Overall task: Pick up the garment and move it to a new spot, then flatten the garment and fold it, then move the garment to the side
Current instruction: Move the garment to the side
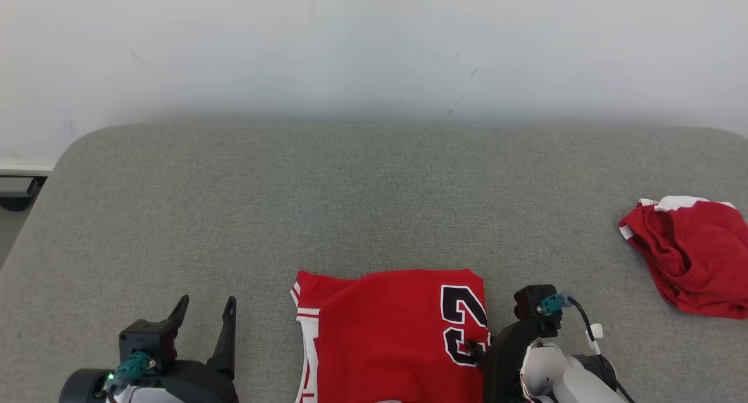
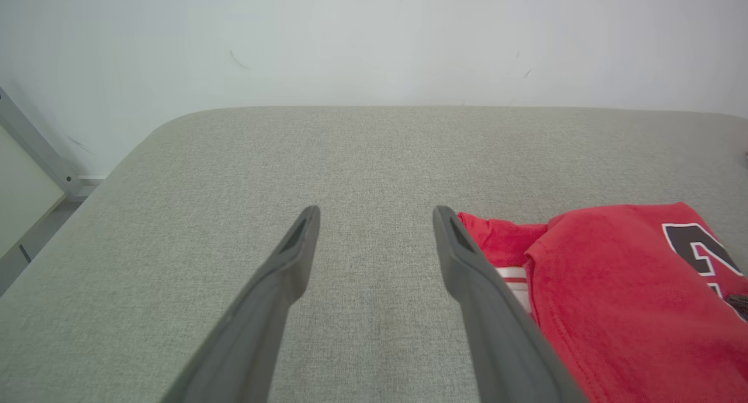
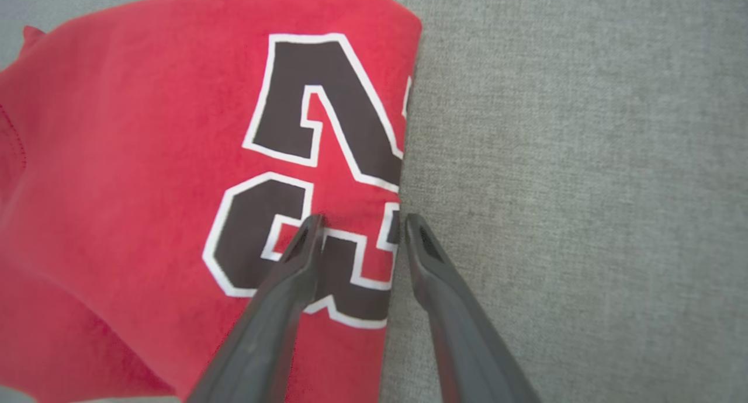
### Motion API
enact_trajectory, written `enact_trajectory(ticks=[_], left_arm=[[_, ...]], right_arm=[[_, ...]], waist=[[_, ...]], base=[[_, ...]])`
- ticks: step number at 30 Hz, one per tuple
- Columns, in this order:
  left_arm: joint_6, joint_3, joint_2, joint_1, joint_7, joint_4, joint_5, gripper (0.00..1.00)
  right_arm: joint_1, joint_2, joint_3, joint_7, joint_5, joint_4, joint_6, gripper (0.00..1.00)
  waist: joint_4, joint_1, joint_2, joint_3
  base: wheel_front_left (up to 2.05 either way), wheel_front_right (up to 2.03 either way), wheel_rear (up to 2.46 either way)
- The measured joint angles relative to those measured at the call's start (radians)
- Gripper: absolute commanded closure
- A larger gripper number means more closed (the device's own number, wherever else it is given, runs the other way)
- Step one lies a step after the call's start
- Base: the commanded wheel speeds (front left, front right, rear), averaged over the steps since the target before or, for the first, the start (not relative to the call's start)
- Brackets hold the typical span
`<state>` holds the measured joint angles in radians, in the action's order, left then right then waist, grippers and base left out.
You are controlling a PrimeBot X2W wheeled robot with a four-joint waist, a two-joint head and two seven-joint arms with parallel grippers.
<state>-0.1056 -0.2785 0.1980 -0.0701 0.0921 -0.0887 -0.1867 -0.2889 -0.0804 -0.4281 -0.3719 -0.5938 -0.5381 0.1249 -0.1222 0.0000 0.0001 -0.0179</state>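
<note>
Apparently the folding is done. Head view: the red garment (image 1: 385, 333) lies folded on the tabletop (image 1: 175, 216), front centre. Left wrist view: the left claw (image 2: 377, 213) is wide, empty, beside it. Right wrist view: the right claw (image 3: 363, 222), partly open, straddles its edge at the black "23" (image 3: 345, 122); moving aside remains.

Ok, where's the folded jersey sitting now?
Head view, bottom centre of the grey table: the folded jersey lies with the right gripper at its numbered right edge, jaws astride it; a crumpled red garment sits far right.
</note>
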Motion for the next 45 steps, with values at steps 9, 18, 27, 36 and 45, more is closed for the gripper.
enact_trajectory(ticks=[9,18,27,36,45], left_arm=[[0.000,-0.011,-0.007,0.000,0.001,-0.020,0.000,0.00],[0.000,-0.004,-0.007,0.003,0.000,-0.029,0.000,0.00],[0.000,-0.007,-0.016,0.026,-0.005,-0.034,-0.010,0.00],[-0.004,0.013,-0.017,0.041,-0.015,-0.023,-0.017,0.00],[-0.008,0.011,-0.030,0.021,-0.022,-0.020,-0.018,0.00]], right_arm=[[0.017,0.008,0.060,-0.060,0.039,0.018,0.000,1.00],[-0.019,-0.034,0.076,-0.126,0.178,0.082,0.000,1.00],[-0.155,-0.198,0.041,-0.285,0.431,0.241,0.000,1.00],[-0.216,-0.322,0.164,-0.471,0.509,0.391,0.000,1.00],[-0.220,-0.328,0.237,-0.545,0.509,0.415,0.000,1.00]], waist=[[-0.009,0.0000,0.0000,0.015],[-0.009,0.0000,0.0000,0.037],[-0.008,0.0000,0.0000,0.067],[0.006,0.0000,0.0000,0.055],[0.026,0.0000,0.0000,0.023]], base=[[0.00,0.00,0.00],[0.00,0.00,0.00],[0.00,0.00,0.00],[0.00,0.00,0.00],[0.00,0.00,0.00]])
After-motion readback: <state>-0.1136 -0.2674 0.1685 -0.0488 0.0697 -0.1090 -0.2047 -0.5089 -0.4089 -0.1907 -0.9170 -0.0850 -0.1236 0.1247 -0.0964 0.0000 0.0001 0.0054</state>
